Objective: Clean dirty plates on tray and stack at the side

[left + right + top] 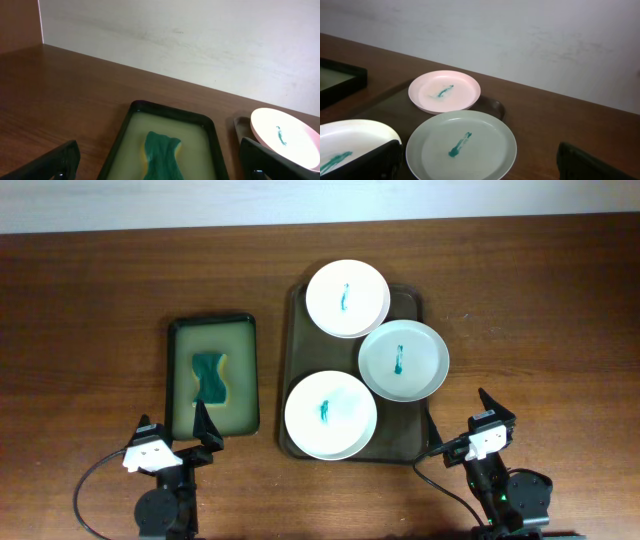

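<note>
Three white plates lie on the dark olive-brown tray (298, 330): a far plate (347, 298), a right plate (403, 360) and a near plate (330, 415), each with a teal smear. In the right wrist view the far plate (445, 92) and right plate (461, 146) show fully; the near plate (350, 145) shows at lower left. My left gripper (185, 430) is open and empty, near the front edge, below the sponge tray. My right gripper (465, 425) is open and empty, to the right of the tray's near corner.
A smaller black-rimmed green-lined tray (180, 340) stands left of the big tray and holds a teal sponge (210, 378); both show in the left wrist view, tray rim (170, 110) and sponge (161, 155). A pale wall runs behind the table.
</note>
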Motion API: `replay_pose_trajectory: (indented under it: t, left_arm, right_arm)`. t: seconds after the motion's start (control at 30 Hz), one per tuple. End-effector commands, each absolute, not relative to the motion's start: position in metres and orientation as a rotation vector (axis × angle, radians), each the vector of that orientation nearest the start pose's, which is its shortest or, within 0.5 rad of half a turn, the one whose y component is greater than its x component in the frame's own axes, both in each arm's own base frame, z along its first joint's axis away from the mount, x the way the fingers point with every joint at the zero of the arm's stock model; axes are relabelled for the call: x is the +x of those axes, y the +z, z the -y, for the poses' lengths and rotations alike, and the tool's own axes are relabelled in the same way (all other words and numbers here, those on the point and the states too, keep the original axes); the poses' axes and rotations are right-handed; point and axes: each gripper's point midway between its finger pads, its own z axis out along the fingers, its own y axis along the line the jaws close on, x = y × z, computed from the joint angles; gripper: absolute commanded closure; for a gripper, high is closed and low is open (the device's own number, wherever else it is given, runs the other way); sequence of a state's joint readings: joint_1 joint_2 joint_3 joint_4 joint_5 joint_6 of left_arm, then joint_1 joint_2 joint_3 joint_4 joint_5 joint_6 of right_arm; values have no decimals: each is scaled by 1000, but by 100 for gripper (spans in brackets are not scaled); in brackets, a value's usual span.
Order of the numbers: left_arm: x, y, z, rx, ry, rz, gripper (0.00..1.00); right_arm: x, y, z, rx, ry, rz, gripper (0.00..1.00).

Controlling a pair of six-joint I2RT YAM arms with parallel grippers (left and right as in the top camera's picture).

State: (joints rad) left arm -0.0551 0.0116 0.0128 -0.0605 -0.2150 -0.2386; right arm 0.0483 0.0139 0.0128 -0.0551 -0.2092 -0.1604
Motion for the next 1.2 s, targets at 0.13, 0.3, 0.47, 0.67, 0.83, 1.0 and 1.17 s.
replay_pose_trajectory:
  t: [0.13, 0.3, 0.47, 0.67, 0.83, 1.0, 1.17]
  left_arm:
    - [244, 161, -24, -309, -39, -1600, 1]
    - [244, 161, -24, -309, -40, -1600, 1]
    - [244, 163, -24, -309, -41, -1594, 1]
    - [246, 168, 5, -183, -178, -1595, 0]
    - [237, 241, 21, -86, -268, -1394, 1]
    - [256, 290, 22, -104, -258, -1597, 1]
    - [305, 312, 45, -74, -338, -2035, 1]
  right_arm:
    - [241, 161, -46, -317, 85, -1599, 2]
    - [241, 161, -46, -317, 85, -1599, 2]
    - [241, 161, -46, -317, 84, -1598, 2]
    - [235, 171, -67, -413, 180, -1533, 2]
    - [211, 257, -83, -491, 232, -1326, 2]
    - [218, 302, -76, -445, 251, -1583, 2]
    - [252, 316, -79, -316, 427, -1994, 2]
